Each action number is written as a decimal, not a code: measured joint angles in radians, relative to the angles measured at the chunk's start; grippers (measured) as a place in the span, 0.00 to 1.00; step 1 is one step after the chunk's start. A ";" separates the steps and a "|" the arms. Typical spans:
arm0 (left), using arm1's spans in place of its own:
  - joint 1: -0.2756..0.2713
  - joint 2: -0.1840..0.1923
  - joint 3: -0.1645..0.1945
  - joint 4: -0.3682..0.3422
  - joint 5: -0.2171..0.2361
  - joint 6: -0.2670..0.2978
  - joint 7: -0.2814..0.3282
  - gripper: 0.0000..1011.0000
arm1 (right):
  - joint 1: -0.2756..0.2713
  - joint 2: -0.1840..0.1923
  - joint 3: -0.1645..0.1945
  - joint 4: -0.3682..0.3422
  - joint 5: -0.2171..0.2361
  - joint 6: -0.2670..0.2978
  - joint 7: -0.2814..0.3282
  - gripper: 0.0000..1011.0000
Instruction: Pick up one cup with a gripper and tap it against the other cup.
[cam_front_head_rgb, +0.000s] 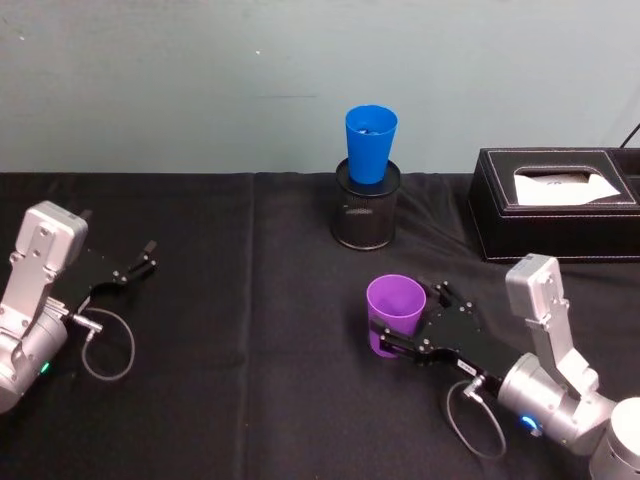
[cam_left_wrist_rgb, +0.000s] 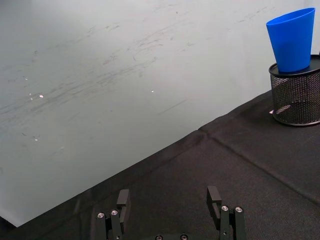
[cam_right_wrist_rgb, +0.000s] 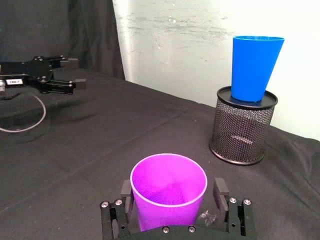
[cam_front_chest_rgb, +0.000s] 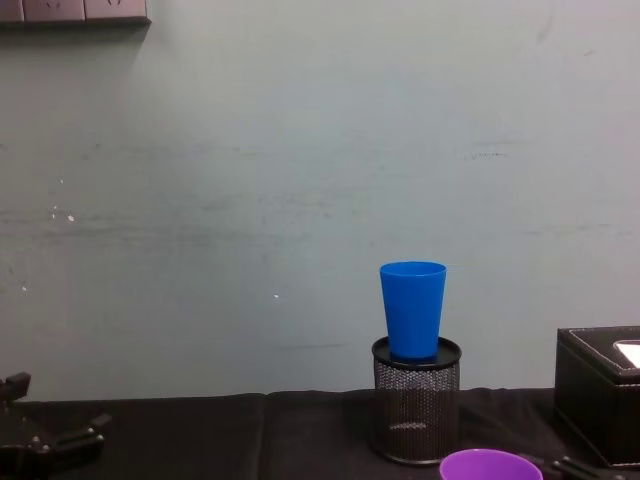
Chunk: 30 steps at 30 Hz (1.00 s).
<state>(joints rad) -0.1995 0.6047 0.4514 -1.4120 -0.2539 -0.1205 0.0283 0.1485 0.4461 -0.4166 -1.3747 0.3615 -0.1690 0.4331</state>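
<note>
Purple cup (cam_front_head_rgb: 394, 305), upright on the black-clothed table (cam_front_head_rgb: 250, 400) in front of the blue cup (cam_front_head_rgb: 370, 143) standing on the mesh holder (cam_front_head_rgb: 366, 215); light, thin-walled, smooth, probably slippery. Right gripper (cam_front_head_rgb: 411, 318) brackets its mid-wall, fingers apart with a slight gap, the suitable hold. Left gripper (cam_front_head_rgb: 148, 256) is parked at the table's left side, fingers spread.

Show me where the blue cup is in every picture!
Head view: blue cup at top middle.
Left wrist view: blue cup far across the black cloth.
Right wrist view: blue cup beyond the purple cup.
Chest view: blue cup right of middle, low.
Landmark: everywhere it stands on the black mesh pen holder.
</note>
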 joint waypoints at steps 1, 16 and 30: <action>0.000 0.000 0.000 0.000 0.000 0.000 0.000 0.99 | 0.004 -0.004 0.000 0.005 -0.002 0.001 0.000 0.99; 0.000 0.000 0.000 0.000 0.000 0.000 0.000 0.99 | 0.020 -0.051 0.018 0.033 -0.028 0.012 0.023 0.99; 0.000 0.000 0.000 0.000 0.000 0.000 0.000 0.99 | 0.016 -0.064 0.029 0.036 -0.041 0.015 0.027 0.99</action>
<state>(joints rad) -0.1995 0.6047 0.4514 -1.4120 -0.2539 -0.1205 0.0283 0.1649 0.3826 -0.3879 -1.3385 0.3208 -0.1538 0.4599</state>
